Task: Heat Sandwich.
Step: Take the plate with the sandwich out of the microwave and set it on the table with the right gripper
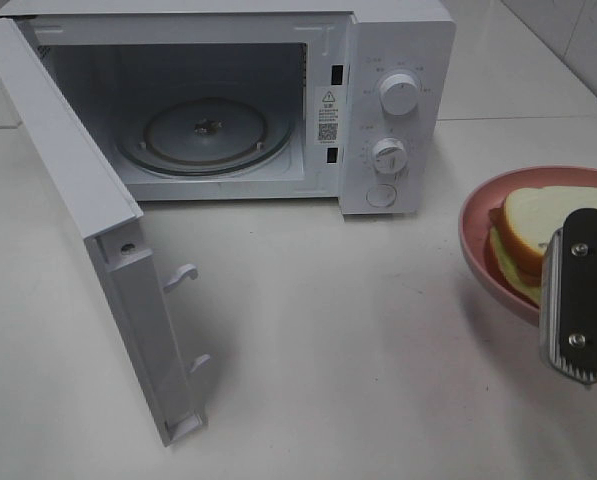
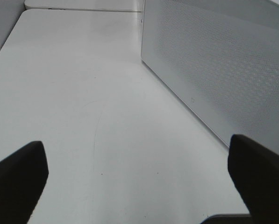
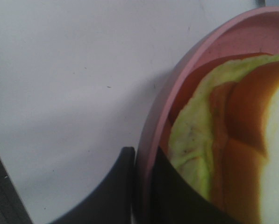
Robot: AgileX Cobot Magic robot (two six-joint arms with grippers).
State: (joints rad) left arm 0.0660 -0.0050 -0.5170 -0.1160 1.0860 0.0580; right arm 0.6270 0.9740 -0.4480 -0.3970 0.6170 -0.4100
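1. A white microwave (image 1: 278,90) is occupying the upper half of the exterior high frame, standing on a white table (image 1: 358,350). Its door (image 1: 88,240) is hanging wide open, swinging toward the lower left of the frame, with two latch hooks showing on its inner edge.
2. The cavity is showing a glass turntable (image 1: 206,135) lying flat on its floor. Nothing else is showing inside.
3. Two round knobs, an upper knob (image 1: 398,93) and a lower knob (image 1: 389,155), are sitting on the control panel at the right of the microwave, with a round button (image 1: 381,195) below them.
4. The sandwich (image 1: 538,235) is lying on a pink plate (image 1: 478,225) at the right edge of the exterior high frame, well apart from the microwave cavity. White bread, green lettuce and a reddish layer are showing.
5. The right gripper (image 3: 141,186) is clenching the plate's rim: in the right wrist view one dark finger is pressing the outside of the rim and the other is sitting inside it, just beside the lettuce. In the exterior high view the gripper body is covering the plate's lower right part.
6. The left gripper (image 2: 139,177) is standing released, its two dark fingertips (image 2: 17,182) spreading to opposite lower corners of the left wrist frame, with bare table between them. It is grasping nothing. The perforated outer face of the door is filling the upper right of that frame.
7. The left gripper is not appearing in the exterior high view.
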